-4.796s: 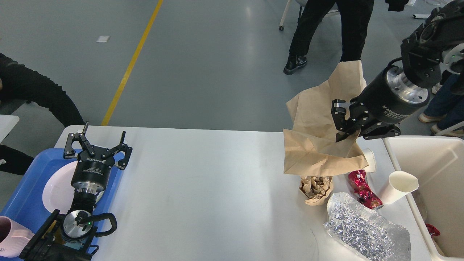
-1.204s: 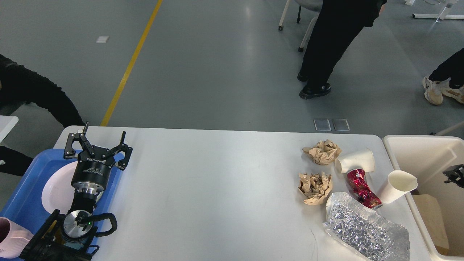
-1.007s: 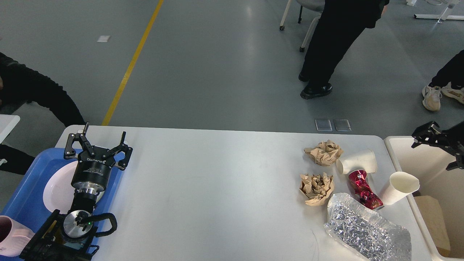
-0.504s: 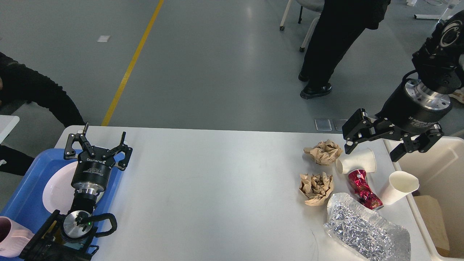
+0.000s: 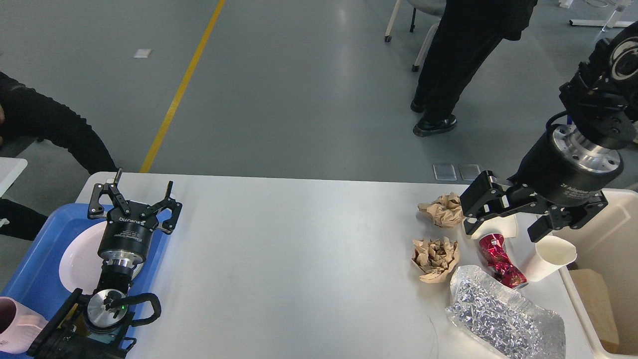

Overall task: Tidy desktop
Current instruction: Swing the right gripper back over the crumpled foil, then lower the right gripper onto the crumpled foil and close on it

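Note:
The white desktop [image 5: 299,259] carries litter at its right end: two crumpled brown paper balls [image 5: 443,209] [image 5: 434,253], a white paper cup lying on its side [image 5: 498,225], a crushed red can [image 5: 500,261], an upright white paper cup [image 5: 550,257] and a crinkled silver foil bag [image 5: 503,314]. My right gripper [image 5: 503,222] hangs open well above the lying cup. My left gripper [image 5: 133,197] is open and empty over the far edge of the blue tray.
A cream bin [image 5: 605,259] at the right table edge holds brown paper [image 5: 593,299]. A blue tray [image 5: 30,279] at the left holds a white plate [image 5: 79,257] and a pink cup [image 5: 15,324]. People stand beyond the table.
My right gripper let the large brown paper go into the bin, came back out open, and has now dropped lower over the lying cup. The left arm has not moved.

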You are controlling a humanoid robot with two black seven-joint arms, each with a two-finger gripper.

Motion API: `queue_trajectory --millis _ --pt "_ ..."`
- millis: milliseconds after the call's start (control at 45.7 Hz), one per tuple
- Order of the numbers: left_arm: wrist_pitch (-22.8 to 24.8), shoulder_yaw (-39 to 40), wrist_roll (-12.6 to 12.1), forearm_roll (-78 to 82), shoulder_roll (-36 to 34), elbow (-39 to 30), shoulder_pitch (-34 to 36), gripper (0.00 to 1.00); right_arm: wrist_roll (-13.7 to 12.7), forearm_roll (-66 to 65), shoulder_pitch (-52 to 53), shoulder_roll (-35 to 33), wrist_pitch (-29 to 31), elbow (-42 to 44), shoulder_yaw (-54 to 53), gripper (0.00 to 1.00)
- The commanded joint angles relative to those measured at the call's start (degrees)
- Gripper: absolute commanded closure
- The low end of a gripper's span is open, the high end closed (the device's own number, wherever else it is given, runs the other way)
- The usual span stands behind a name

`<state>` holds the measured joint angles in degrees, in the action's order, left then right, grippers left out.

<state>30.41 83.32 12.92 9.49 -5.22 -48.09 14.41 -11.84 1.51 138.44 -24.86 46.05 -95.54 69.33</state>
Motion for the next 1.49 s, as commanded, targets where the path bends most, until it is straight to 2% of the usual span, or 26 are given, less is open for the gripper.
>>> queue_trajectory --millis 0,197,241,285,394,504,591,745,920,1073,1314,1467 --pt "0.0 0.0 0.0 0.0 0.0 0.0 0.0 0.04 0.3 -1.2 -6.0 -0.1 -4.0 0.4 -0.1 0.08" --pt "0.0 0.0 0.0 0.0 0.0 0.0 0.0 0.04 1.0 -9.6 -20.9 0.3 -17.6 0.6 -1.7 0.06" --pt "0.0 0.0 0.0 0.0 0.0 -0.1 0.0 0.04 1.0 -12.0 -24.3 0.3 -19.5 -0.1 -3.2 0.09" --pt "0.0 0.0 0.0 0.0 0.0 0.0 0.0 0.04 1.0 -14.9 -28.8 0.3 -21.4 -0.2 -5.2 0.18" --pt "0.0 -0.1 0.0 0.0 0.0 0.0 0.0 0.04 0.8 -23.5 -38.6 1.0 -27.3 0.1 -10.2 0.18" --pt "0.0 0.0 0.0 0.0 0.0 0.0 0.0 0.04 0.7 -28.9 -42.7 1.3 -32.9 0.4 -11.0 0.18" --pt "0.0 0.0 0.0 0.0 0.0 0.0 0.0 0.04 0.7 -34.5 -44.6 1.7 -33.4 0.4 -11.1 0.19" --pt "0.0 0.0 0.0 0.0 0.0 0.0 0.0 0.04 0.4 -45.4 -50.2 4.7 -35.8 0.9 -10.9 0.33" --pt "0.0 0.0 0.0 0.0 0.0 -0.1 0.0 0.04 0.2 -47.0 -57.5 9.3 -38.0 6.6 -10.5 0.32" --pt "0.0 0.0 0.0 0.0 0.0 0.0 0.0 0.04 0.2 -47.0 -59.7 9.5 -38.1 10.3 -10.4 0.32" --pt "0.0 0.0 0.0 0.0 0.0 0.0 0.0 0.04 0.2 -47.0 -58.0 8.3 -38.1 9.8 -10.5 0.31" --pt "0.0 -0.1 0.0 0.0 0.0 0.0 0.0 0.04 0.2 -46.9 -54.2 6.2 -38.0 7.0 -10.4 0.27"
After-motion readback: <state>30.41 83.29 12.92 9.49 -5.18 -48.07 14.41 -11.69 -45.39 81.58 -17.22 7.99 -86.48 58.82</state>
